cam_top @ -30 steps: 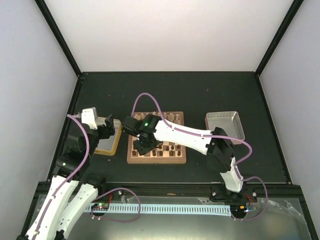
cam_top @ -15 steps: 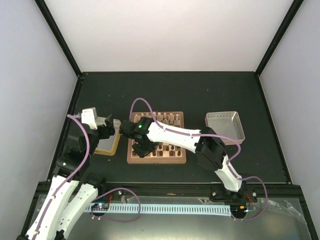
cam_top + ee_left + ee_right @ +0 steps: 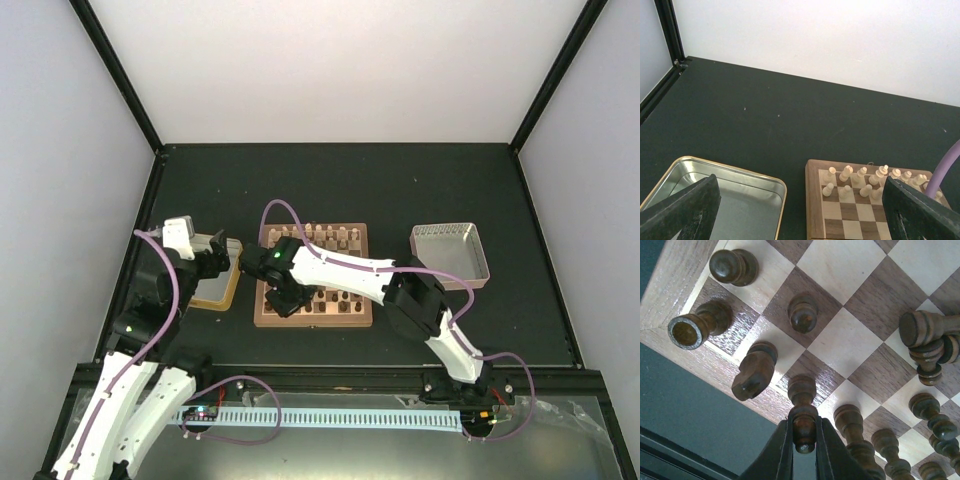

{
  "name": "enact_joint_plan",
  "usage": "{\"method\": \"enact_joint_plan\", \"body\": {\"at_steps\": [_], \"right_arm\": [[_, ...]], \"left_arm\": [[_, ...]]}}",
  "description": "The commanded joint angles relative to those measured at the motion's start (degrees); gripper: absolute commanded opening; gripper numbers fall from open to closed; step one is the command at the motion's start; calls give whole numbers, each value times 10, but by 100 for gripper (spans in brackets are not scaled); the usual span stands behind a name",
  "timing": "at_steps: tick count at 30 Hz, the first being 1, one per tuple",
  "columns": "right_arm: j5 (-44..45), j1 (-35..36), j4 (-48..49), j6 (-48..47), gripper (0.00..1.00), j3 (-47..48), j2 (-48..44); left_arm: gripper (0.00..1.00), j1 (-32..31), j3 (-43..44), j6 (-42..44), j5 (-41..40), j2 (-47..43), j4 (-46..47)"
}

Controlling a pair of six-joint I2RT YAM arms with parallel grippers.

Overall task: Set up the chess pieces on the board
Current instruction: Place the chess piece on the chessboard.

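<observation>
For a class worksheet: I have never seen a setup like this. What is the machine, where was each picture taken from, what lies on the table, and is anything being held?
Two robot arms are bolted at the table's near edge, each ending in a two-finger gripper. One camera looks down from above on the left arm and right arm; the other two pictures come from wrist cameras. On the dark table lie a chessboard, a gold-rimmed metal tray to its left and a grey box to its right. Cream pieces stand on the board's far side, dark pieces on the near side. The right gripper is shut on one dark piece. The left gripper is open and holds nothing.
</observation>
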Motion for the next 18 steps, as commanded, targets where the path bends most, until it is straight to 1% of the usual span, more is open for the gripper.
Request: {"method": "enact_joint_plan", "body": {"at_steps": [1,10,15,18], "right_arm": [[11,3,-6,-3,9,4,10],[25,3,0,12,21,12,-6],[37,-1,39,38,29,-1,-56],[56,-13,74,62,32,-32,-102]], "left_arm": [[91,5,2,-1,-7,-6,-1],[91,5,2,-1,-8,-5,-1],[91,5,3,-1,-7,-2,-2],[91,5,5,-11,-5,-1,-4]]}}
